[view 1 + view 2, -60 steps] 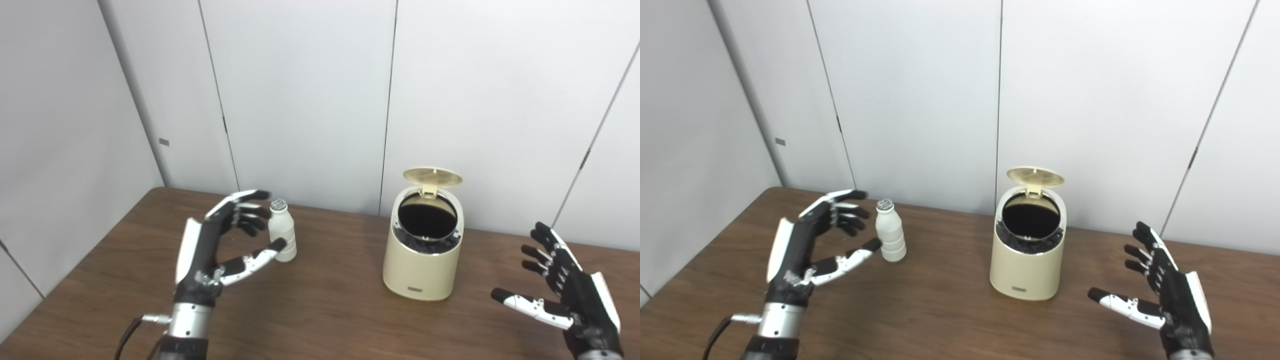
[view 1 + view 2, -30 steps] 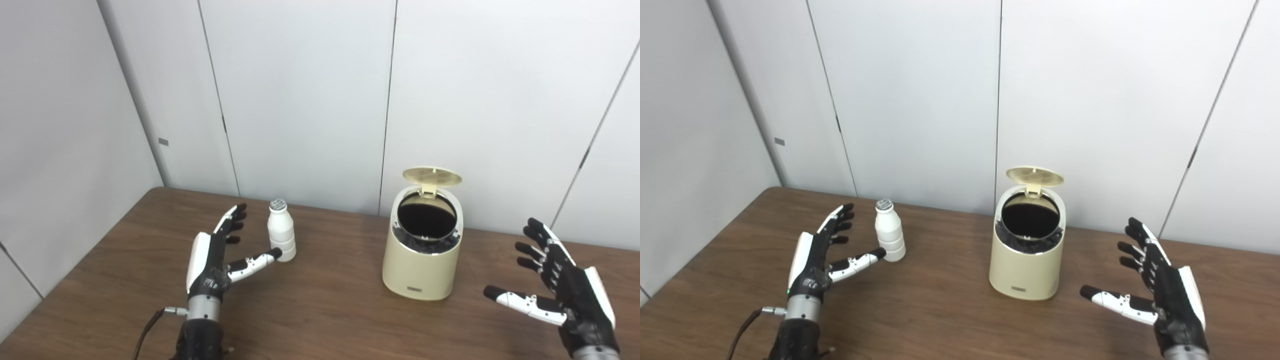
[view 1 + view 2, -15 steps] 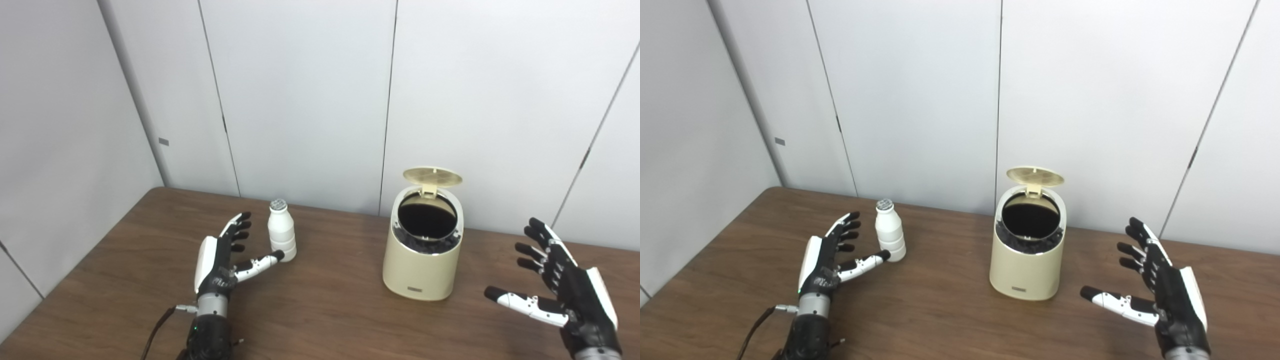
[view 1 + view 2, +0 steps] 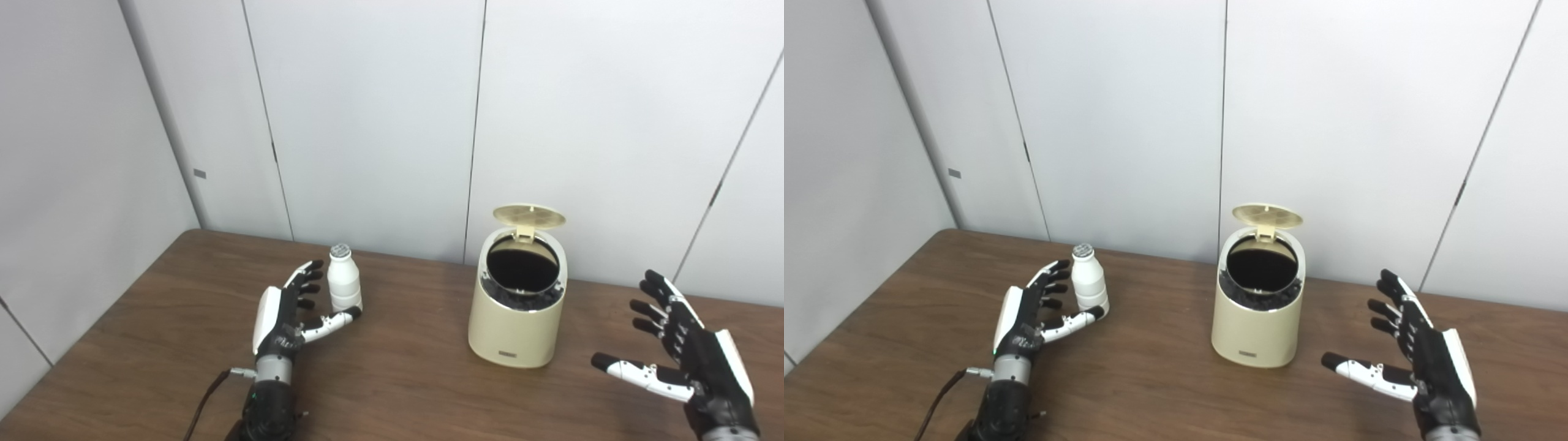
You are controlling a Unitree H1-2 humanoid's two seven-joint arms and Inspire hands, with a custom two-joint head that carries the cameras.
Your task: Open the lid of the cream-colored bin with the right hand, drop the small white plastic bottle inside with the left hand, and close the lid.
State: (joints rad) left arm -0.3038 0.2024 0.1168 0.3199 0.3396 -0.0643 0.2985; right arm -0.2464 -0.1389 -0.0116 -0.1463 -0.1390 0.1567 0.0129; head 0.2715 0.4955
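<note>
1. The counter is a brown wood-grain top carrying both task things, set well apart, left and right.
2. The cream-colored bin stands right of centre with its lid tipped up at the far rim and the dark mouth exposed, so the opening step looks done.
3. The right hand hovers to the right of the bin, near the viewer, fingers spread, holding nothing.
4. The left hand sits low at the counter, open, fingers to the left of the bottle and thumb in front of its base; whether they touch it I cannot tell.
5. The small white plastic bottle stands upright on the counter, left of the bin.
6. The step in hand appears to be grasping the bottle; next calls for closing the fingers, lifting, and carrying it right over the bin's mouth.
</note>
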